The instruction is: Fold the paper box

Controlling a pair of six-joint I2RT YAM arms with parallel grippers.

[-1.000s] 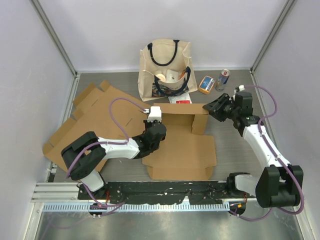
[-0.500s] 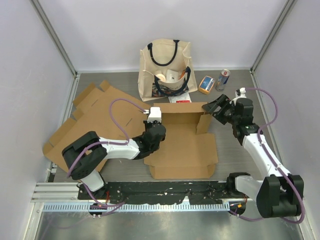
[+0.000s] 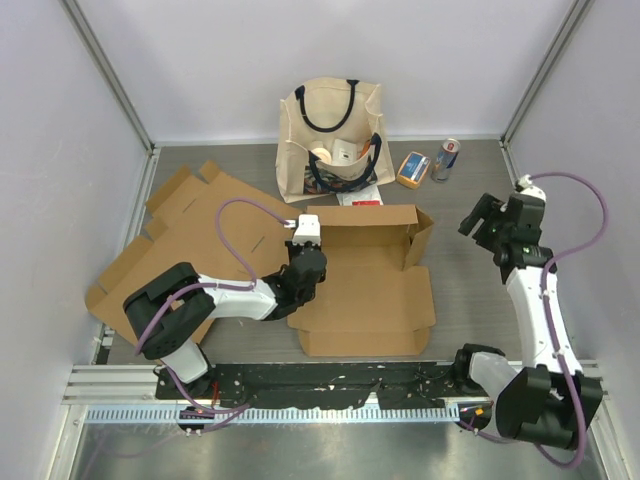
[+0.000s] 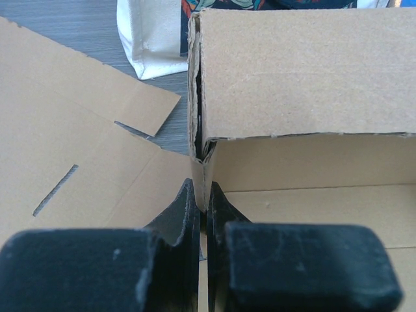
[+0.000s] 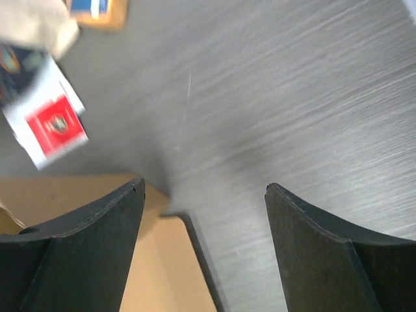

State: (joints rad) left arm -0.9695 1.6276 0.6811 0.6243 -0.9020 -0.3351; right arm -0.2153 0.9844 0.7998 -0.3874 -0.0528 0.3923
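Up top I get bright, even light and soft shadows. My right wrist view is smeared, the table (image 5: 292,97) streaked with sheen; left wrist's near fingers (image 4: 84,266) blur, the paper box (image 4: 292,71) sharp.

We see the brown cardboard box (image 3: 365,285) half folded: base flat, back wall upright, left side flap pinched in our left hand (image 4: 203,207).
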